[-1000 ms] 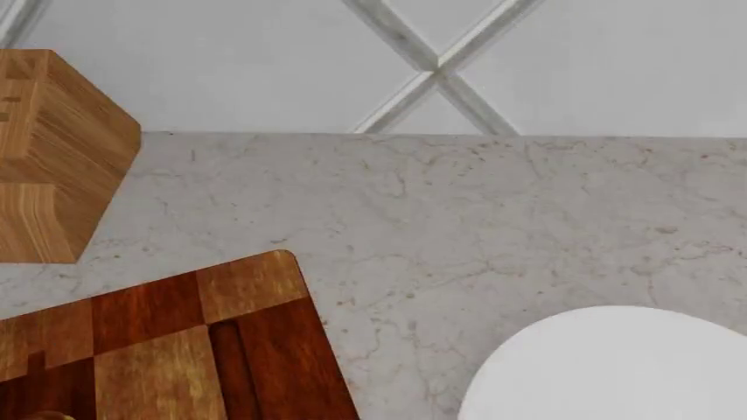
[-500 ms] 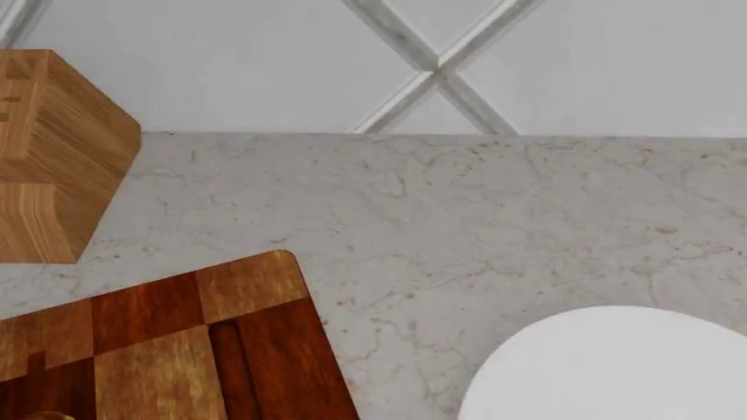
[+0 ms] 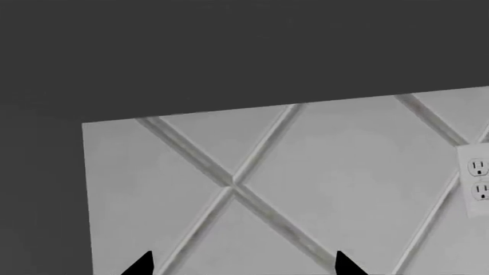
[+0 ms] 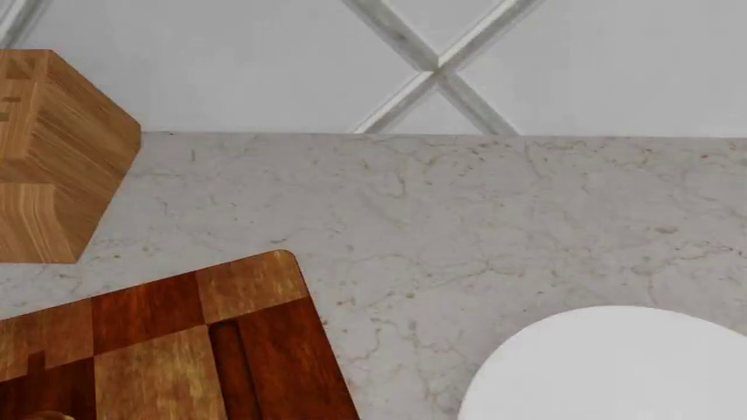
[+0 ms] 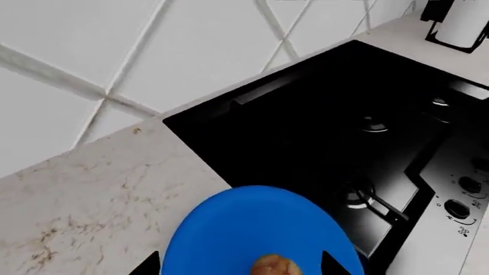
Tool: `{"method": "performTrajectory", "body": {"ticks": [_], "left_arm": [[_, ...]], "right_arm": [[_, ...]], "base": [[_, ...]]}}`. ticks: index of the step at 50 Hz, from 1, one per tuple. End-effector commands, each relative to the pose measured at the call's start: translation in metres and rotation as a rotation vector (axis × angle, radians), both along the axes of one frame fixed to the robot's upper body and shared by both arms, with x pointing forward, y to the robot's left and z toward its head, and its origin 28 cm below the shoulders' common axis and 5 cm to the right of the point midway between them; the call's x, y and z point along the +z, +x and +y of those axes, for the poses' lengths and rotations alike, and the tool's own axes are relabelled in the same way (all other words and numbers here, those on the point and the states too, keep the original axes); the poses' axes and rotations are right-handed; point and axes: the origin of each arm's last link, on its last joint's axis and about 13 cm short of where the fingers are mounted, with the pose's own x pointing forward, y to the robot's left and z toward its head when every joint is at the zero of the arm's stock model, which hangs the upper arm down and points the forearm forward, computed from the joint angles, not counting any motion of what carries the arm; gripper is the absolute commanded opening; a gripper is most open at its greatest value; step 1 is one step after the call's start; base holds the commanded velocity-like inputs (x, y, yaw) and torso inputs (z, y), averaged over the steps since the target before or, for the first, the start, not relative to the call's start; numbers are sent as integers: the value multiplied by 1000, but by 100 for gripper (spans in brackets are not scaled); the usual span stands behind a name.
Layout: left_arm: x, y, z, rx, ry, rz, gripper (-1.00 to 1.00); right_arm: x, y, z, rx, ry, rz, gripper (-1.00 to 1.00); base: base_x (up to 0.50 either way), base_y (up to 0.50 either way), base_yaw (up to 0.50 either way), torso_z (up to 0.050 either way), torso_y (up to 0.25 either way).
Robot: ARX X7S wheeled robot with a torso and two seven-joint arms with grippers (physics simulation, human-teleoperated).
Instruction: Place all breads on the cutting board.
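head view shows neither arm, only the marble counter [image 4: 491,219], a corner of the cutting board [image 4: 175,341] at the lower left, a thick pale wooden block [image 4: 52,149] behind it near the wall, and a white plate [image 4: 618,367] at the lower right, apart from the board. a tiny tan sliver sits at the very bottom edge over the board; it could be a bread, but it is too cut off to tell.

over on the right wrist camera, the right gripper [image 5: 240,264] hangs above a blue plate [image 5: 260,235] that sits on the counter just beside a black stovetop [image 5: 344,132]. a small brown bread [image 5: 276,266] lies on that plate, right between the two dark fingertips, which stand well apart on either side of it. that wide spread makes sense to me as a line-up for coming down around the roll, though it is not touching it yet.

the left gripper [image 3: 243,264] points off at the tiled wall [image 3: 306,183], where an outlet [image 3: 478,177] shows at the side. its tips are spread too, with nothing between them, so i'd guess it is parked out of the way while the right arm works.

this bread is off the board, so the job is not finished.
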Motion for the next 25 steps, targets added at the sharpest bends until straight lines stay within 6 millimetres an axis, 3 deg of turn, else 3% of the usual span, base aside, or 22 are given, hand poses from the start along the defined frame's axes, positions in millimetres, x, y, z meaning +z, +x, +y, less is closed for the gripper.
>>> {"method": "performTrajectory", "body": {"ticks": [1, 12, 13, 14, 25], "left_arm": [[-1, 5, -4, -12, 1, -14, 100], [5, 4, -3, 23, -3, -26, 100], [6, 4, -4, 25, -4, -26, 100], [0, 7, -7, 41, -6, -9, 100], [1, 12, -14, 72, -9, 1, 100]], "right_arm": [[-7, -1, -16, -46, 38, -3, 100], [0, 1, -28, -79, 59, -34, 100], [-2, 4, -30, -82, 55, -28, 100], [-18, 15, -41, -100, 82, -14, 100], [-32, 36, -55, -99, 104, -3, 100]], "base": [[0, 0, 0, 0, 0], [0, 0, 0, 0, 0], [0, 0, 0, 0, 0], [0, 0, 0, 0, 0], [1, 0, 0, 0, 0]]}}
